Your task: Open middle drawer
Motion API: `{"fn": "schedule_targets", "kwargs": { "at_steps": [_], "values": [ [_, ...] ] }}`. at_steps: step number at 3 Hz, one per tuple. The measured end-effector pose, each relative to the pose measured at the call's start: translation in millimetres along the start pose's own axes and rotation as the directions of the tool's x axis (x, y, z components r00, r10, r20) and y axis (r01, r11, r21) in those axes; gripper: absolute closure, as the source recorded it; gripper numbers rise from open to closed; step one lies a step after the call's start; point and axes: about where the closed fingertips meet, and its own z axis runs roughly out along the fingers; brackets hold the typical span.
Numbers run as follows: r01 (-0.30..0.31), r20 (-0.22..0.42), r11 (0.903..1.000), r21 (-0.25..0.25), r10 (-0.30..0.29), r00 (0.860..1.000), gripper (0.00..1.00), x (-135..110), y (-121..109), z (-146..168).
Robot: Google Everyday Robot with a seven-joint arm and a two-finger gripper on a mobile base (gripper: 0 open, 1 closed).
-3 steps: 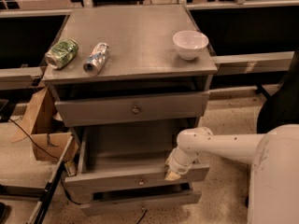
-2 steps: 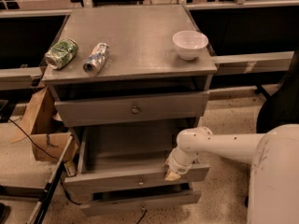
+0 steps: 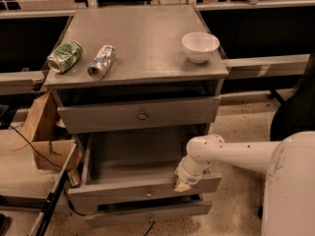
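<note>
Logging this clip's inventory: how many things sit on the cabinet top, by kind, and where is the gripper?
Cans: 2 (green can, silver can)
Bowls: 1 (white bowl)
Total: 3
The gripper is at the pulled-out middle drawer's front edge, toward the image's right.

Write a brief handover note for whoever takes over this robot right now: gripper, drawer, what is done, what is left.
Gripper: low, against the top edge of the middle drawer's front panel, right of its knob.
Middle drawer: pulled well out of the cabinet, its inside open to view.
Done: the drawer looks open.
Left: probably only to lift the arm clear of the drawer front.
On the cabinet top: two cans and a white bowl.
</note>
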Motion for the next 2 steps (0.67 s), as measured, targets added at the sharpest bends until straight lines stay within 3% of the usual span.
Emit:
{"fn": "schedule_targets", "kwargs": {
  "at_steps": [1, 2],
  "values": [
    [-0.009, -0.003, 0.9999, -0.01, 0.009, 1.0, 0.12, 2.2, 7.7, 1.0],
    [-0.009, -0.003, 0.9999, -0.01, 0.009, 1.0, 0.0, 2.2, 7.7, 1.0]
  ]
}}
